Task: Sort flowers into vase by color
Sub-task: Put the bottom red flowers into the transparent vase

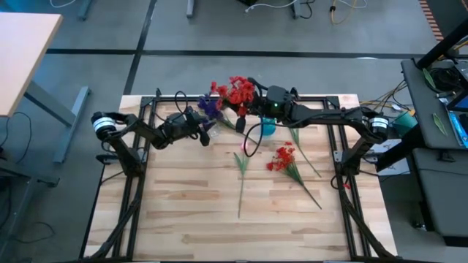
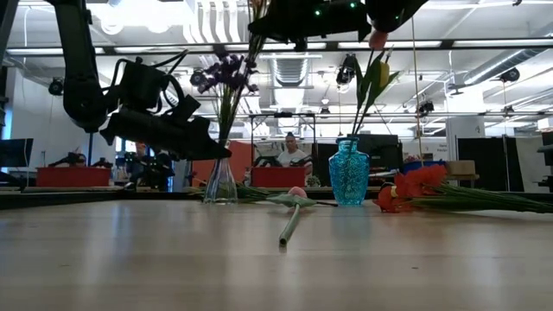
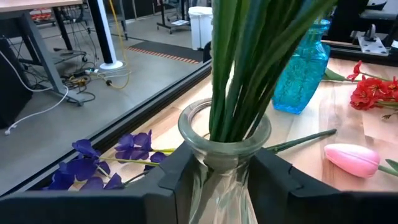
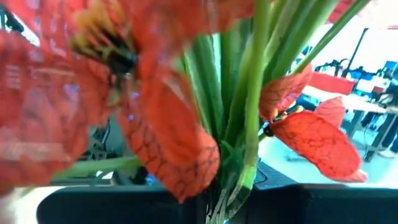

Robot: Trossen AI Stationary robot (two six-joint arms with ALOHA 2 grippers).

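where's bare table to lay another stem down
Bare wooden table: the strip along the near edge and the left side, below the left claw. Crowded at the far edge around the clear glass vase and blue glass vase, and at centre-right where the pink tulip and red flower spray lie.

The wooden table (image 1: pixel 183 212) holds a clear glass vase (image 2: pixel 220 183) and a blue vase (image 2: pixel 349 180). A pink tulip (image 1: pixel 240 169) and red flowers (image 1: pixel 284 158) lie flat on it. Purple flowers (image 3: pixel 93 168) lie near the clear vase.

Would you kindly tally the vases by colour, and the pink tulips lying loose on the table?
Clear glass vase: 1
Blue vase: 1
Pink tulip lying loose: 1
Total: 3
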